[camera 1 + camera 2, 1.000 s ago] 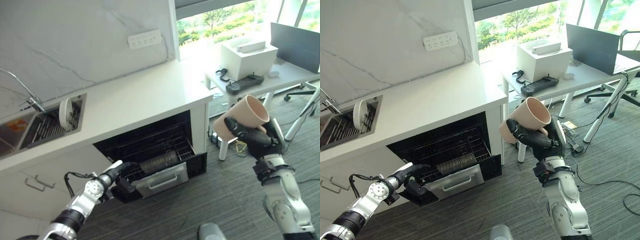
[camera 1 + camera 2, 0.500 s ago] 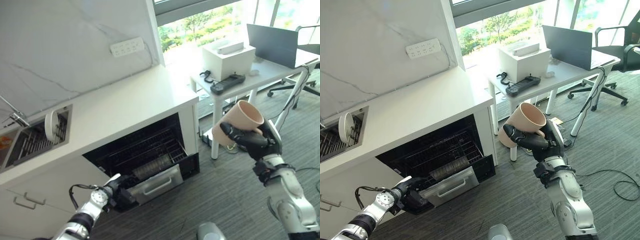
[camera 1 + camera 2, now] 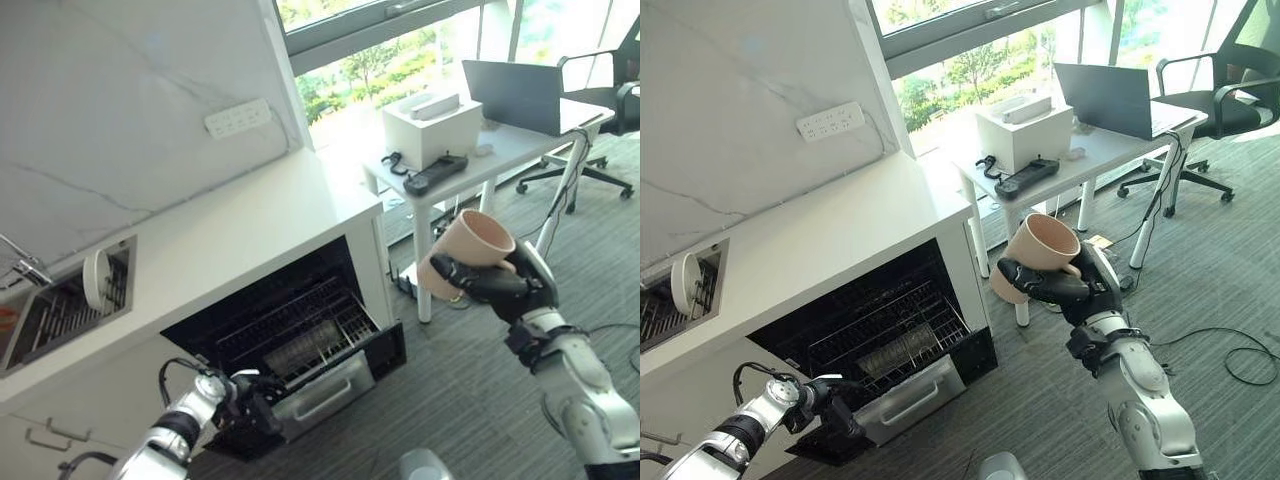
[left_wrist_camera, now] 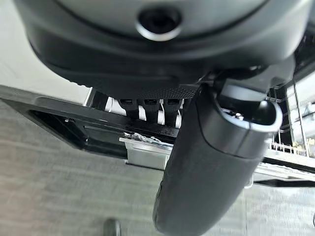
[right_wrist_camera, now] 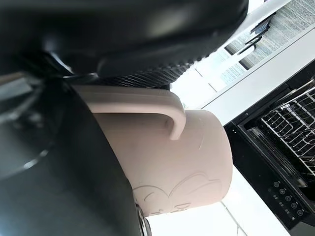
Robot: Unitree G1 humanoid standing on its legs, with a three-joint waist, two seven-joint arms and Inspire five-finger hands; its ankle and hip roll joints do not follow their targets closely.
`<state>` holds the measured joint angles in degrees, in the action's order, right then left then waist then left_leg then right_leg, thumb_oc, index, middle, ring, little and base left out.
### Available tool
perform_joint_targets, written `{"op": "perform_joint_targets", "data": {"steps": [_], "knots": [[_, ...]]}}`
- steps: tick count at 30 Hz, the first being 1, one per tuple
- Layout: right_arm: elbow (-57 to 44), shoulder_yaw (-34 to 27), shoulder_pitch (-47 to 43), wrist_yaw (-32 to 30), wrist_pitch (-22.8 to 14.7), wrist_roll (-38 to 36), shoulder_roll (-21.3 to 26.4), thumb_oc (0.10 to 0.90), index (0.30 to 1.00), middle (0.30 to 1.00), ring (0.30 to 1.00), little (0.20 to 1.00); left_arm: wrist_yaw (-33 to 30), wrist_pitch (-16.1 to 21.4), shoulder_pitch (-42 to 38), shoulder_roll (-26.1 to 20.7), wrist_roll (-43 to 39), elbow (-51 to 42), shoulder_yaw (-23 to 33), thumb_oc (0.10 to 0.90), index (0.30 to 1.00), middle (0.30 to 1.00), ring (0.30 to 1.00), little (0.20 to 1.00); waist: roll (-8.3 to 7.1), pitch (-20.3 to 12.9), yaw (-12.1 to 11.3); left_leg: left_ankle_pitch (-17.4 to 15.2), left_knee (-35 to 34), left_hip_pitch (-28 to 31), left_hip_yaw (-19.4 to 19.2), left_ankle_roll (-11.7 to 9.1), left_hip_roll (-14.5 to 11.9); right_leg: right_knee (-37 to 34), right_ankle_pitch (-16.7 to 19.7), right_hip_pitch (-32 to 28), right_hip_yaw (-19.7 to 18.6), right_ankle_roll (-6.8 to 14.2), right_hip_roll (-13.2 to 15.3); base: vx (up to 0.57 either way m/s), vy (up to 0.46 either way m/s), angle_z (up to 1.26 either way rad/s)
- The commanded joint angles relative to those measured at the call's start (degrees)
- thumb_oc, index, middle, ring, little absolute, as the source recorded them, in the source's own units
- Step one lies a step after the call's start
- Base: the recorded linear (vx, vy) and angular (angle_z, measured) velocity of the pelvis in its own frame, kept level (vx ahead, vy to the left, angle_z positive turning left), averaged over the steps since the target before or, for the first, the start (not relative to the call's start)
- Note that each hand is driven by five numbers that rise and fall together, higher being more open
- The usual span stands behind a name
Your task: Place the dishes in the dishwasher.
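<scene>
While our right hand (image 3: pixel 505 290) grips the pink mug (image 3: pixel 462 252) with fingers curled round it, the mug sits tilted in the air to the right of the open dishwasher (image 3: pixel 290 345), well apart from it. Our left hand (image 3: pixel 250 398) is low at the front edge of the dishwasher's door (image 3: pixel 910 400); its fingers are open. A wire rack (image 3: pixel 885 335) sits pulled out. A white plate (image 3: pixel 97 275) stands in the sink (image 3: pixel 60 310).
</scene>
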<state>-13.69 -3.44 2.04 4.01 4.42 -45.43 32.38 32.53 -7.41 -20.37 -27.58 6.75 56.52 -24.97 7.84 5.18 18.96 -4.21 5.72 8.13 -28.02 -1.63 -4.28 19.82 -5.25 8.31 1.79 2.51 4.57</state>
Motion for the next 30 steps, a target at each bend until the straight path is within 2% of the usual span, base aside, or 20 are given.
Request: {"op": "perform_joint_targets", "data": {"steps": [1,2,6,8,13,14,17,18,20,22,27,30], "knots": [[-7.3,-2.4,-8.9,2.6,-3.9,-0.4,-1.0,0.400,0.300,0.300,0.300,0.300,14.5,-0.5,3.0,2.8,-3.2,-2.2,-0.6,0.800,0.900,0.900,0.900,0.900,-2.78,-0.2,-0.5,-12.0,11.5,-5.3,4.6,0.9,-3.1,-2.6,-3.6,-2.5,0.9,7.5,4.0,0.00,0.014,0.04],[-6.9,-1.9,-9.4,2.5,-3.9,0.0,-0.9,0.400,0.300,0.300,0.300,0.300,18.4,-0.9,3.9,2.5,-0.7,-3.4,-2.4,0.800,0.900,0.900,0.900,0.900,-2.52,0.1,-0.6,-11.9,11.5,-5.4,5.0,0.9,-2.9,-2.6,-3.6,-2.6,0.9,7.5,4.0,0.00,0.015,0.05],[-6.1,-0.9,-10.1,2.4,-4.1,0.9,-1.0,0.400,0.300,0.300,0.300,0.300,20.3,-0.6,4.9,1.9,1.8,-5.6,-4.0,0.800,0.900,0.900,0.900,0.900,-2.14,0.1,-1.1,-12.0,11.5,-5.7,5.7,0.9,-2.6,-2.6,-3.7,-2.7,1.2,7.5,4.3,0.00,0.004,0.01],[-5.9,-0.9,-10.0,2.7,-4.1,1.2,-1.1,0.400,0.300,0.300,0.300,0.300,19.3,-0.7,5.1,1.6,1.6,-6.5,-3.8,0.800,0.900,0.900,0.900,0.900,-2.03,0.1,-1.3,-11.9,11.5,-5.7,5.8,0.9,-2.5,-2.6,-3.7,-2.7,1.4,7.5,4.4,0.00,0.008,0.02],[-5.7,-1.3,-8.9,2.8,-4.6,1.5,-1.2,0.400,0.300,0.300,0.300,0.300,4.9,1.7,4.8,-0.7,-4.5,-12.0,-0.6,0.800,0.900,0.900,0.900,0.900,-2.15,0.1,-2.3,-11.6,11.5,-6.1,6.5,0.7,-2.4,-2.6,-3.7,-3.0,2.2,7.5,4.7,0.00,-0.001,0.05],[-6.0,-1.8,-8.0,2.9,-4.6,1.0,-1.3,0.400,0.300,0.300,0.300,0.300,-1.0,2.2,4.5,-1.5,-7.6,-15.4,1.9,0.800,0.900,0.900,0.900,0.900,-2.36,0.1,-3.0,-11.5,11.5,-6.3,6.9,0.6,-2.4,-2.6,-3.8,-3.1,2.7,7.4,4.9,-0.01,-0.024,0.22],[-5.8,-4.4,-5.5,5.0,-5.5,3.0,-2.5,0.400,0.300,0.300,0.300,0.300,-10.7,3.6,6.4,-4.3,-16.4,-27.2,11.1,0.800,0.900,0.900,0.900,0.900,-3.29,0.5,-5.9,-10.9,11.5,-7.0,8.5,0.4,-2.5,-2.6,-3.9,-3.6,4.6,7.1,5.4,-0.04,-0.053,0.22],[-5.6,-4.7,-5.5,4.9,-6.0,3.4,-2.5,0.400,0.300,0.300,0.300,0.300,-12.8,5.0,7.0,-4.3,-16.4,-28.9,12.4,0.800,0.900,0.900,0.900,0.900,-3.56,0.5,-6.5,-10.9,11.5,-7.2,8.9,0.4,-2.5,-2.6,-3.9,-3.8,5.1,7.0,5.5,-0.03,-0.049,0.46],[-4.7,-4.9,-5.9,5.0,-7.2,4.3,-1.9,0.400,0.300,0.300,0.300,0.300,-20.6,10.8,7.9,-5.8,-14.4,-31.8,14.5,0.800,0.900,0.900,0.900,0.900,-4.47,0.7,-7.9,-10.5,11.5,-7.6,9.9,0.2,-2.5,-2.6,-4.1,-4.2,6.2,6.8,5.8,-0.03,-0.063,0.44],[-4.4,-4.7,-6.3,5.0,-6.4,5.3,-1.3,0.400,0.300,0.300,0.300,0.300,-24.4,12.1,7.9,-6.3,-14.4,-35.1,16.6,0.800,0.900,0.900,0.900,0.900,-5.20,0.5,-9.0,-9.9,11.5,-8.3,10.5,0.1,-2.5,-2.6,-4.0,-4.1,6.8,6.5,5.9,-0.03,-0.062,0.27],[-2.3,-4.8,-8.0,2.8,-6.2,8.6,-0.6,0.400,0.300,0.300,0.300,0.300,-28.8,12.7,8.2,-6.0,-17.0,-44.4,20.8,0.800,0.900,0.900,0.900,0.900,-7.00,0.8,-11.7,-9.4,11.5,-9.2,12.2,-0.2,-2.7,-2.6,-4.2,-4.7,8.8,6.2,6.3,0.02,-0.078,0.26],[-1.8,-5.6,-8.6,1.3,-5.8,10.2,-0.6,0.400,0.300,0.300,0.300,0.300,-32.2,11.8,8.8,-5.8,-19.0,-50.7,23.9,0.800,0.900,0.900,0.900,0.900,-7.99,1.2,-13.1,-9.2,11.5,-9.8,13.4,-0.3,-2.7,-2.6,-4.3,-4.9,9.5,6.2,6.3,0.05,-0.075,0.24]]}}
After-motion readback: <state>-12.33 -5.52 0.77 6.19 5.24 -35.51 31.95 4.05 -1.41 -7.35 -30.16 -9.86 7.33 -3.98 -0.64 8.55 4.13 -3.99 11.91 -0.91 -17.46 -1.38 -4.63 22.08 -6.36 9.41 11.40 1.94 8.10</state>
